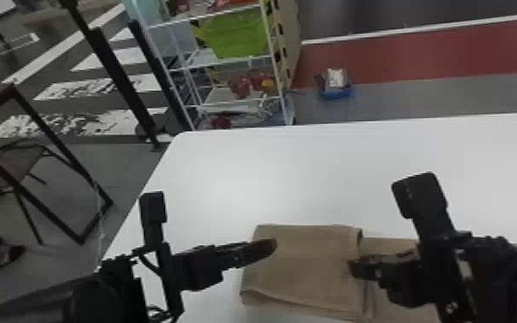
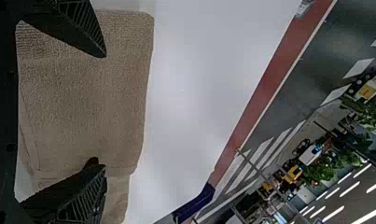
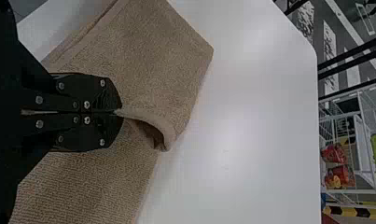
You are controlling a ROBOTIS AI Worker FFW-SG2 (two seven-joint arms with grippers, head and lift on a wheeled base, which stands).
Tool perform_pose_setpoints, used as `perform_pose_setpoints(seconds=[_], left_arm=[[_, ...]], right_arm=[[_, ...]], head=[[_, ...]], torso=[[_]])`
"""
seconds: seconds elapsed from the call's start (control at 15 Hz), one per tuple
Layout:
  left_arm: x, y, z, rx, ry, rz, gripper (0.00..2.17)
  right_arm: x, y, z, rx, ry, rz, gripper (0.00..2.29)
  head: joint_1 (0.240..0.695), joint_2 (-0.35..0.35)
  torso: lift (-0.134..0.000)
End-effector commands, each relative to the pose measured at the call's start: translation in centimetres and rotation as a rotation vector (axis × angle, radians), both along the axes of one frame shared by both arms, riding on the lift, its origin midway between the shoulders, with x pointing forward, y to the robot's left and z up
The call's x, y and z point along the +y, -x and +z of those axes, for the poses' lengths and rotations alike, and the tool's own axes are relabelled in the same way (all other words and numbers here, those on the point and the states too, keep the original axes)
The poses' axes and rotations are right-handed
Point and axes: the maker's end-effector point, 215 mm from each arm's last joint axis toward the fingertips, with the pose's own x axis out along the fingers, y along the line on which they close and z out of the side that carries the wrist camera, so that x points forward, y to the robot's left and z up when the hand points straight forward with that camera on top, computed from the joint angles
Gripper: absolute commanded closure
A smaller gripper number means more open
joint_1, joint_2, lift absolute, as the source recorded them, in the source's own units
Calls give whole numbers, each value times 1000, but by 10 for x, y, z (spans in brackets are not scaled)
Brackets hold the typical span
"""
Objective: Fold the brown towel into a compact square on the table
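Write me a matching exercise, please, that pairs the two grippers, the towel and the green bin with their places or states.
1. Left gripper
2. Right gripper
3. Towel
4. Green bin

A. On the rack beyond the table
B. Open, at the towel's left side
C. Partly folded, on the white table
D. Shut on the edge of a fold

Pairs: 1-B, 2-D, 3-C, 4-A

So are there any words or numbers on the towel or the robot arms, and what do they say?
None that I can read.
Brown towel: I see no words or numbers on it.
Small white mark on the right arm: too small and blurred to read.
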Motion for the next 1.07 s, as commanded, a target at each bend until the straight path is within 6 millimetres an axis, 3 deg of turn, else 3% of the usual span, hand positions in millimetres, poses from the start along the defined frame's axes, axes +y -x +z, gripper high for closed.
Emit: perform_pose_setpoints(seconds=[0.0, 0.33, 0.53, 0.6, 1.0], left_arm=[[-1, 1, 0, 1, 4, 0, 36], [6, 6, -4, 11, 7, 12, 36], [6, 8, -5, 13, 8, 11, 36], [6, 8, -5, 12, 7, 11, 36], [6, 9, -6, 16, 8, 11, 36]], right_arm=[[5, -5, -12, 18, 5, 5, 1153], [9, -10, -30, 49, 18, 4, 1089], [15, -11, -26, 36, 16, 9, 549], [15, -12, -25, 31, 15, 10, 502], [21, -9, -24, 27, 19, 24, 488]], head=[[695, 350], [695, 350], [695, 350], [695, 350], [695, 350]], torso=[[-123], [-123], [-123], [-123], [-123]])
